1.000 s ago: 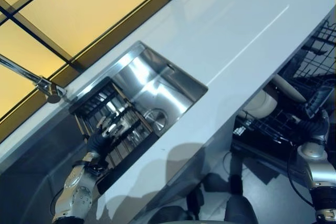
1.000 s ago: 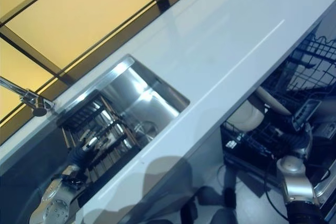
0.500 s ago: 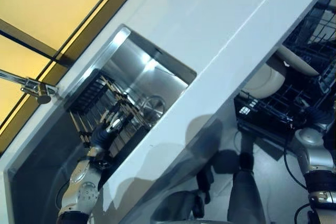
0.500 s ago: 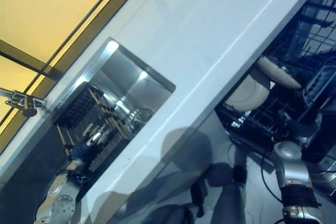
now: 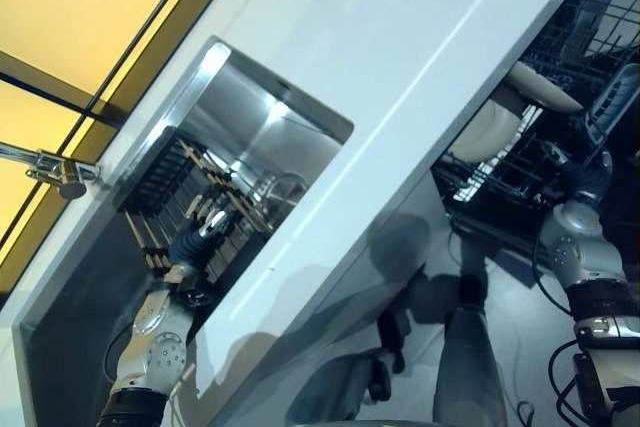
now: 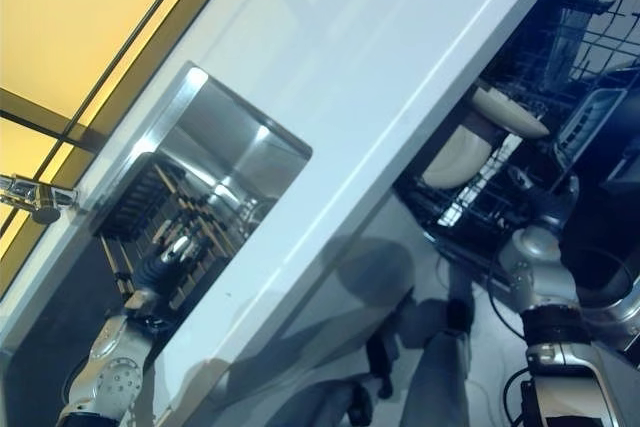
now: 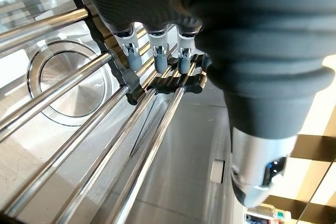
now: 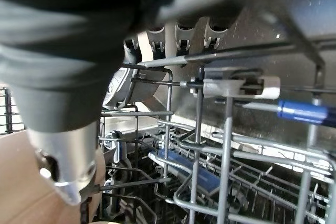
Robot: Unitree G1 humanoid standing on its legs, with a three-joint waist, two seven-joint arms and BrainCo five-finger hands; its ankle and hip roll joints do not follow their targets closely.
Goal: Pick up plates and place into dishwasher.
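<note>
The left hand's fingers (image 7: 152, 51) reach down straight, dark tips resting against the metal rods of the drying rack (image 5: 190, 212) that sits in the steel sink (image 5: 265, 137) — nothing is held between them. The left hand (image 5: 198, 244) itself shows over the rack's near part, with the round drain (image 7: 71, 85) lying below the rods. A faucet (image 5: 50, 169) juts in at the far left edge of the sink, and the white countertop (image 5: 400, 57) runs from there toward the right. On the right, below the counter's near edge, the right hand (image 5: 597, 175) is at the wire rim of the dishwasher rack (image 5: 520, 162); its fingers (image 8: 181, 38) show above a rack wire, but whether they curl round it cannot be told. Two pale plates (image 5: 505, 112) stand tilted in the dishwasher rack, to the left of the right hand and apart from it.
</note>
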